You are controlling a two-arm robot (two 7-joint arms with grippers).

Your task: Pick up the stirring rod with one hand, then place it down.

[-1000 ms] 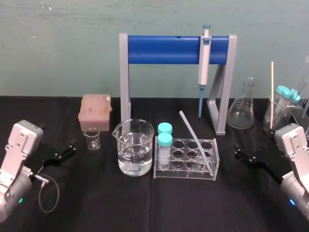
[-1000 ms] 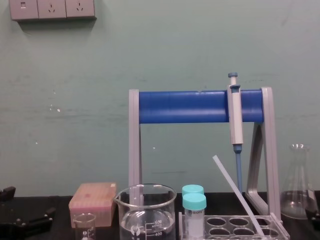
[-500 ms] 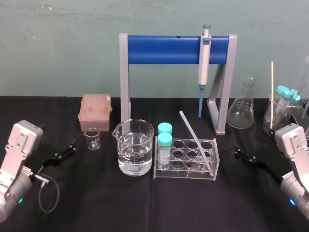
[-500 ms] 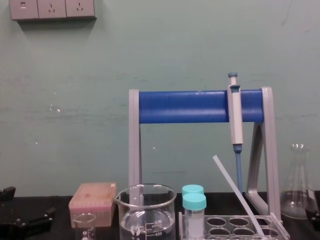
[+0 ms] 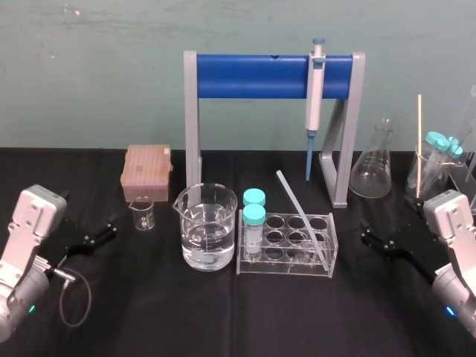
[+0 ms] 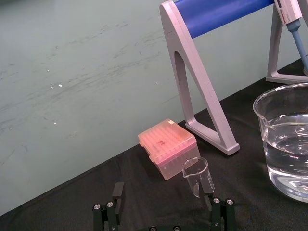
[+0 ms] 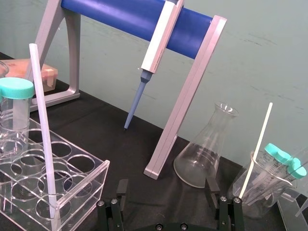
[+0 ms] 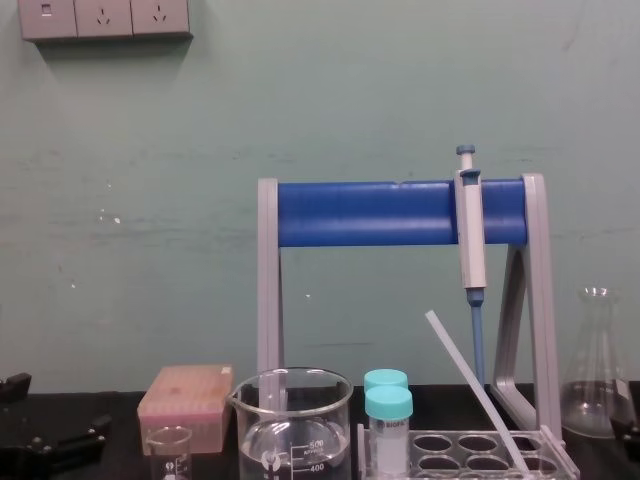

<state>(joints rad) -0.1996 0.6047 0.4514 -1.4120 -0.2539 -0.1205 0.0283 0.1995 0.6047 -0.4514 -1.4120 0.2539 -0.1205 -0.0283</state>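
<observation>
Head view takes in the whole bench: grey-and-blue pipette stand far centre, water beaker and clear tube rack nearer, left gripper low at the left, right gripper low at the right, both well apart from the rack. Wrist views settle the fingers: both pairs spread wide, holding nothing. Chest view adds wall sockets. Stirring rod: thin, straight, milky-translucent, foot in a right-end rack well, top leaning left and far.
</observation>
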